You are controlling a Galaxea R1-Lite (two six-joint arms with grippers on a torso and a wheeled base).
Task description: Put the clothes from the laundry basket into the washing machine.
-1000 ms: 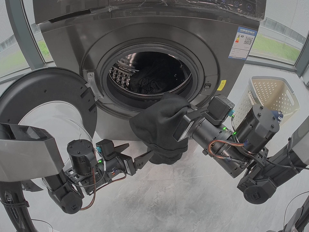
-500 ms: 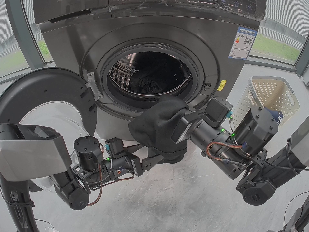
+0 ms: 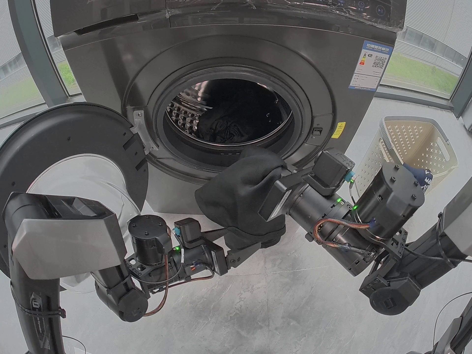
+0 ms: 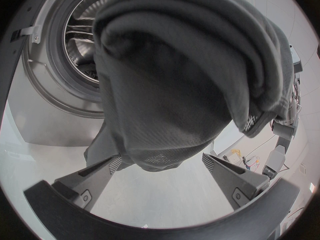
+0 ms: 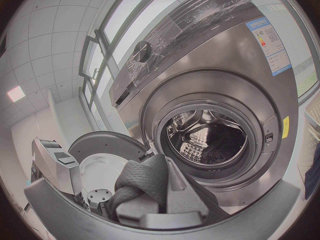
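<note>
Head view, from the left: the washer door (image 3: pixel 73 138) stands swung wide open. Beside it, low over the floor, the left gripper (image 3: pixel 244 246) has its jaws spread apart, holding nothing, the fingers set either side of the hanging bottom of a dark garment (image 3: pixel 241 192). The garment hangs in the air just below and in front of the drum opening (image 3: pixel 231 109), its top edge level with the lower rim. Other dark clothes (image 3: pixel 228 121) already lie inside the drum. The right gripper (image 5: pixel 168 190) is clamped on the garment's upper part, with cloth bunched around its fingers. At far right the basket (image 3: pixel 418 143) stands on the floor next to the washer, a blue item (image 3: pixel 424 177) showing at its rim. The step in hand looks like loading this garment. Next, the right arm probably needs to lift it over the rim and push it deep into the drum before letting go, with the left gripper gathering the loose end so nothing drapes over the door seal.
</note>
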